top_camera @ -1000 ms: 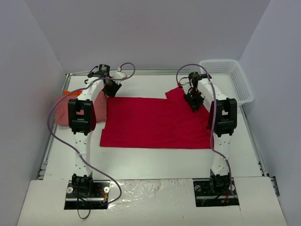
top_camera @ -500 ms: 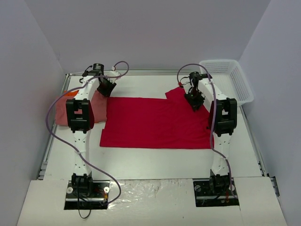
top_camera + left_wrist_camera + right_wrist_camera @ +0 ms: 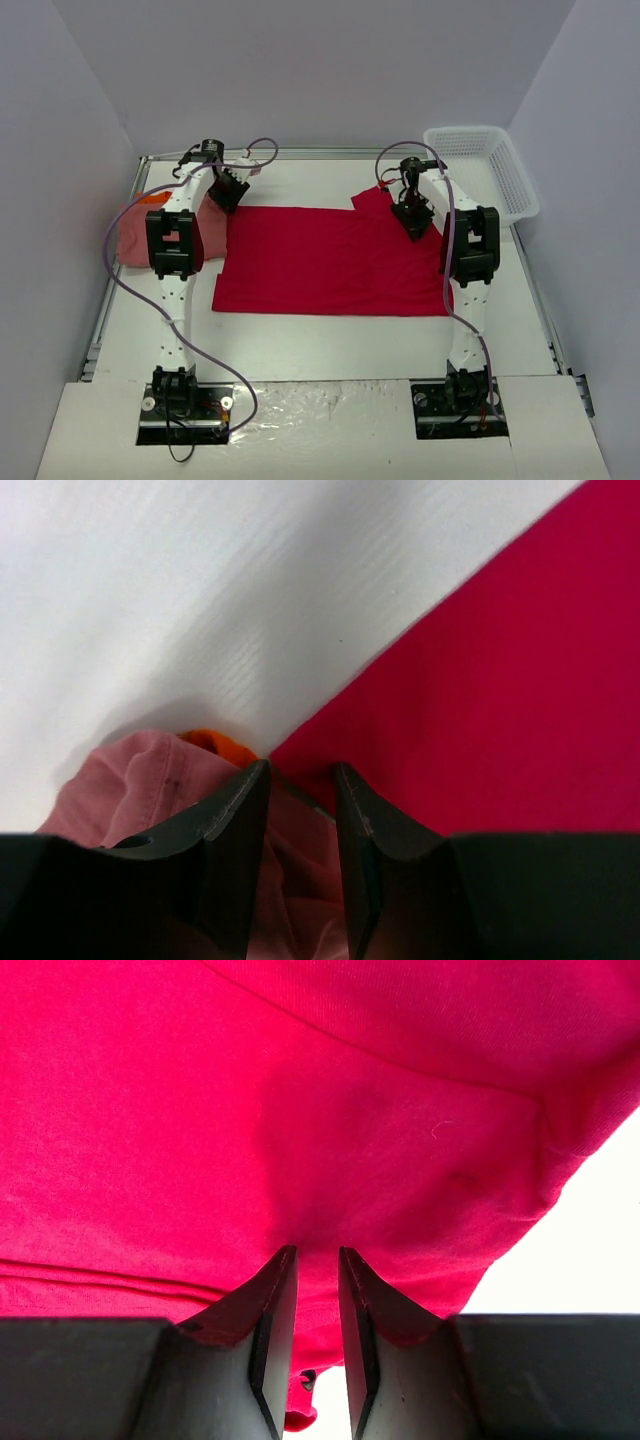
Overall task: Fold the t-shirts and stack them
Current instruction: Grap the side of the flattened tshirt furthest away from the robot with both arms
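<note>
The bright red t-shirt (image 3: 330, 260) lies spread flat mid-table. A salmon pink t-shirt (image 3: 135, 235) is bunched at the left edge, with a bit of the orange t-shirt (image 3: 152, 198) showing behind it. My left gripper (image 3: 228, 190) hovers at the red shirt's far left corner. In the left wrist view its jaws (image 3: 300, 775) stand a little apart over pink cloth (image 3: 150, 790), beside the orange bit (image 3: 215, 742) and the red edge (image 3: 500, 700). My right gripper (image 3: 410, 215) is low over the red sleeve (image 3: 330, 1110), jaws (image 3: 317, 1255) narrowly apart, tips at the cloth.
A white mesh basket (image 3: 482, 170) stands at the back right corner, off the table's right rim. Metal rails run along the table's left and far edges. Bare white tabletop (image 3: 330, 340) lies between the red shirt and the arm bases.
My left gripper has shifted a little left toward the pink shirt. The right gripper has edged slightly to the front and left over the sleeve. The shirts lie as before.
</note>
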`<action>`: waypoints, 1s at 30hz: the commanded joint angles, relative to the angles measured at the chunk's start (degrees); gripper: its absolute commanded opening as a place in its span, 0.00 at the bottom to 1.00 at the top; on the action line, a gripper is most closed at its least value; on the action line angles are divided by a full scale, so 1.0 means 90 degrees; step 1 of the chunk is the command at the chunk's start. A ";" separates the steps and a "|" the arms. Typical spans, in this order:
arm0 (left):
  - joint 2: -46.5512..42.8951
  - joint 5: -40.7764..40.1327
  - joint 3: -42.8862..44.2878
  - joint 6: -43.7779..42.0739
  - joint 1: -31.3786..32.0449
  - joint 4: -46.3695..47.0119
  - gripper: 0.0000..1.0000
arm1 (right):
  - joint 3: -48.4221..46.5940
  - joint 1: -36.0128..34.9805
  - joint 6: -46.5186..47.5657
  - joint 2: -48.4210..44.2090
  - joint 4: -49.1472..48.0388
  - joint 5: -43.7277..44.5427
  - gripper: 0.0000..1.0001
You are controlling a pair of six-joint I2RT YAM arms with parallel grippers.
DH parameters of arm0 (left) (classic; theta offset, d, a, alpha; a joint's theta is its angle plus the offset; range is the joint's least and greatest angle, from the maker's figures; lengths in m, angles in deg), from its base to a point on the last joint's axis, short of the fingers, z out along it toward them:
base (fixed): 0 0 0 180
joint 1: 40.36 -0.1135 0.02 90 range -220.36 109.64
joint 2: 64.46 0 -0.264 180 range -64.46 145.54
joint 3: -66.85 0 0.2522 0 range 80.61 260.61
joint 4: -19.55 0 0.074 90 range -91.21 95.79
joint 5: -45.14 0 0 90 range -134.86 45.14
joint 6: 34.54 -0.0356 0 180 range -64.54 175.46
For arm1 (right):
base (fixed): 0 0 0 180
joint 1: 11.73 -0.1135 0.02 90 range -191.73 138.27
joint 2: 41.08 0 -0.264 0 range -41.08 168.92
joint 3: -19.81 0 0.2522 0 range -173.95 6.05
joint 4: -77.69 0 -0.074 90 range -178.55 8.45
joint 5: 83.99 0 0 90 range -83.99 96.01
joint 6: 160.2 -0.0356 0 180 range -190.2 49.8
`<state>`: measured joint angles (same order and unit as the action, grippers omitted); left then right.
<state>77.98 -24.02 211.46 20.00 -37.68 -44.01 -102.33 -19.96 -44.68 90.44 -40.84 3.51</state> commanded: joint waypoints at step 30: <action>0.0532 -0.0499 0.0315 -0.0718 0.0386 -0.0736 0.02 | -0.0097 0.0035 -0.0062 0.0230 0.0266 0.0259 0.17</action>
<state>79.77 -28.61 213.82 14.86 -34.27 -47.14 -102.33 -19.96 -44.70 91.27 -40.87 4.73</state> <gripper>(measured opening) 0.035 0.172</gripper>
